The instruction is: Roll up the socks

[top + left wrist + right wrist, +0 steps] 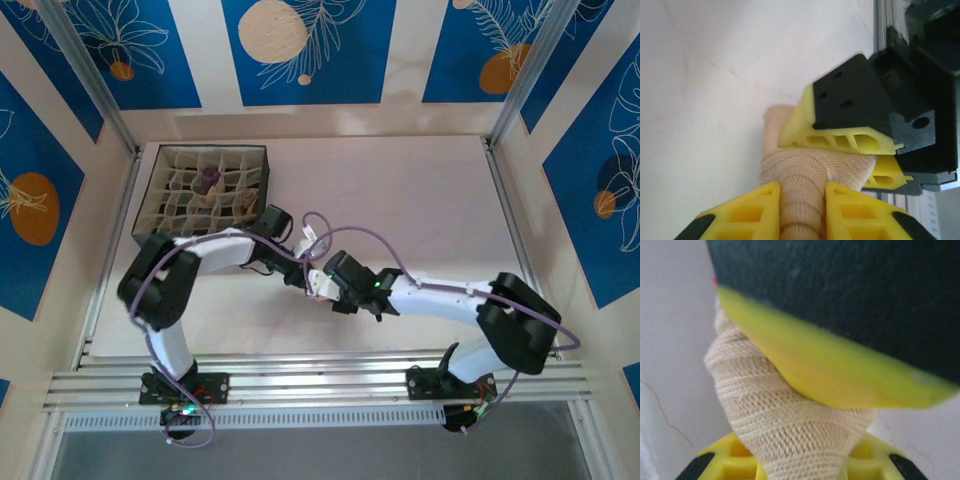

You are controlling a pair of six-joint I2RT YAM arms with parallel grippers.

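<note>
My left jaws and right jaws both pinch nearly shut on the tan sock (800, 172), bunched above the bench (700, 100) mid-surface, 5 o'clock of the divider box (215, 150).

Purple sock (208, 180) sits inside the divided box (215, 150).

The sock (790, 170) is held above the table (420, 200) between the left fingers (750, 212) and right fingers (840, 137), the divided box (215, 150) behind them leftward.
</note>
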